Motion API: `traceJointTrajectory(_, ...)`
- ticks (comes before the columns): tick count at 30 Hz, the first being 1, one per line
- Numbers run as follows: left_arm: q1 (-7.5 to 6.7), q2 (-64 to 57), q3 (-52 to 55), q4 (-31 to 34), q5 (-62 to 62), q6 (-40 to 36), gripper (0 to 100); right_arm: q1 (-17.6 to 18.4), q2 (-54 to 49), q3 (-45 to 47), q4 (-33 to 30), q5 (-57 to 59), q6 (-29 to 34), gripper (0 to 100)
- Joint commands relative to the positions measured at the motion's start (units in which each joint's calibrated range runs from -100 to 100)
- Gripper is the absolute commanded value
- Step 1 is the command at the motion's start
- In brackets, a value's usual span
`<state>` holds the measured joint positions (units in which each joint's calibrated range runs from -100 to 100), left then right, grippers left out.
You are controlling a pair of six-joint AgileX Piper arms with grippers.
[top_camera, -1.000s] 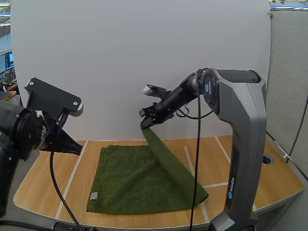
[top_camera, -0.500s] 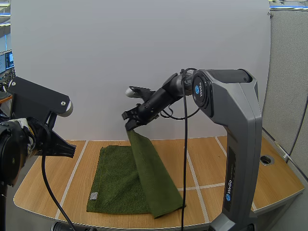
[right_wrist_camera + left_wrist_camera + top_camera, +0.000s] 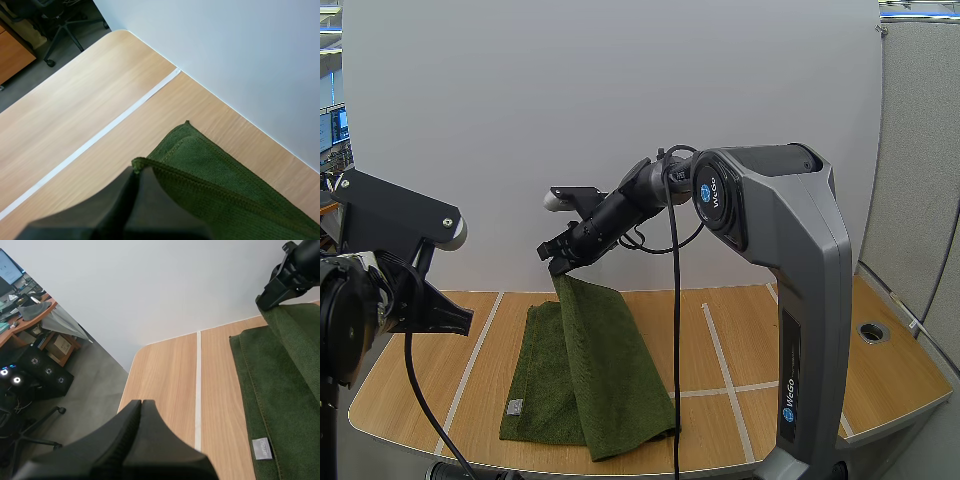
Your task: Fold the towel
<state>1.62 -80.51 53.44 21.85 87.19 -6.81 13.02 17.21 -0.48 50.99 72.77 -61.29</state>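
Right gripper (image 3: 561, 262) pinches the far hem of the green towel (image 3: 588, 380) and holds it raised over the towel's twelve o'clock edge. The rest lies on the table (image 3: 750, 340), the flap draping toward six o'clock. Only a sliver of hem sits between the tips, so it may slip. The flap hangs skewed toward five o'clock, and if released from this height its edges would likely land misaligned. Left gripper (image 3: 142, 405), closed on nothing, hangs at nine o'clock.

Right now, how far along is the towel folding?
About halfway. Done: one side of the green towel is draped over the rest. In hand: the right pincer pinches a corner, raised above the towel's far left part. Left: lay it flat on the wooden table and release. The left pincer is shut, off the towel.
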Motion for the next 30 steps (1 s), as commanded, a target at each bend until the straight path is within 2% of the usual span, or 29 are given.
traceJointTrajectory(1, 0.36, -0.41, -0.64, -0.46, 0.61, -0.52, 0, 0.77, 2.01, -0.06, 0.42, -4.50, 0.18, 0)
traceJointTrajectory(16, 0.36, -1.55, -0.64, -1.38, 1.03, -0.52, 0, 2.67, 8.03, -0.28, 0.74, -17.92, -0.15, 0)
traceJointTrajectory(30, 0.36, -3.91, -0.64, -2.27, 7.78, -0.16, 0, 5.46, 11.14, -2.08, 2.28, -27.35, -0.21, 0)
